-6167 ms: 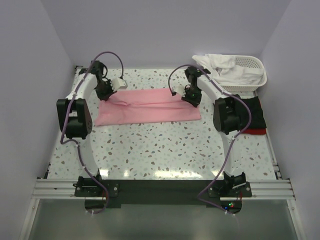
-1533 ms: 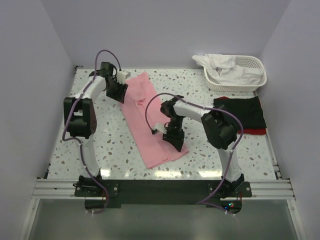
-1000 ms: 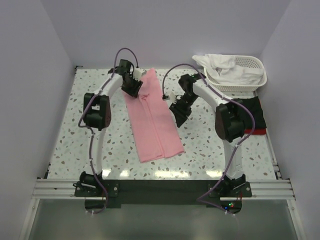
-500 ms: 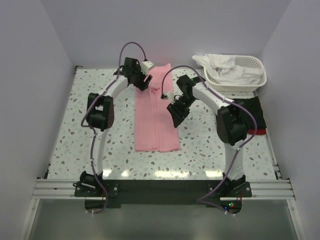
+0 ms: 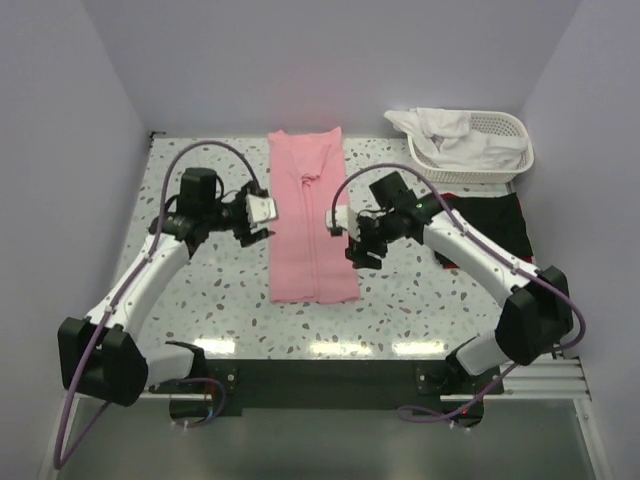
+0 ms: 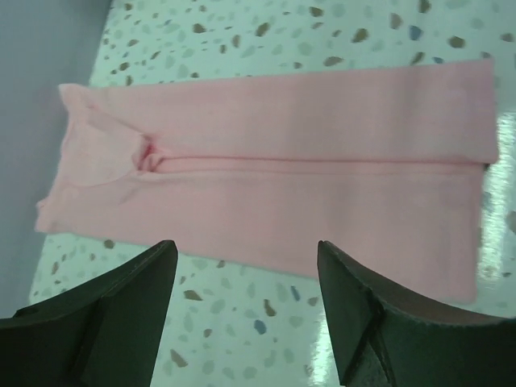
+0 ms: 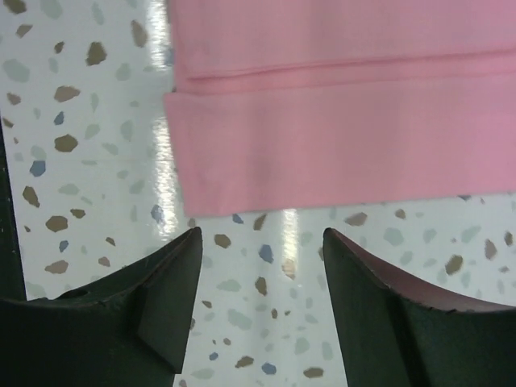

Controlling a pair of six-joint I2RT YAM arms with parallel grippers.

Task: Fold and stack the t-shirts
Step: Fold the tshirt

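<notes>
- Pink t-shirt (image 5: 311,215) lies flat in the middle of the counter (image 5: 200,300). It is a long, thin strip that runs from the back wall toward the arms.
- Both of its sides are folded in and meet in a line down the middle. The neck end is at the back.
- It looks like it lies straight like this so it can be folded end to end next.
- The left fingers (image 5: 258,218) hang just beside the strip's left edge. They are spread wide and hold nothing.
- The right fingers (image 5: 360,248) hang just beside its right edge, nearer the front end. They are spread apart too, with only counter between them.
- With one arm on each side, I think each could take a corner of the same end.
- A folded black t-shirt (image 5: 505,215) lies at the right of the counter. A red t-shirt (image 5: 512,263) peeks out from under it, so that looks like the stack.
- A white t-shirt (image 5: 450,135) is bunched up in the basket (image 5: 520,160) at the back right, not yet folded.
</notes>
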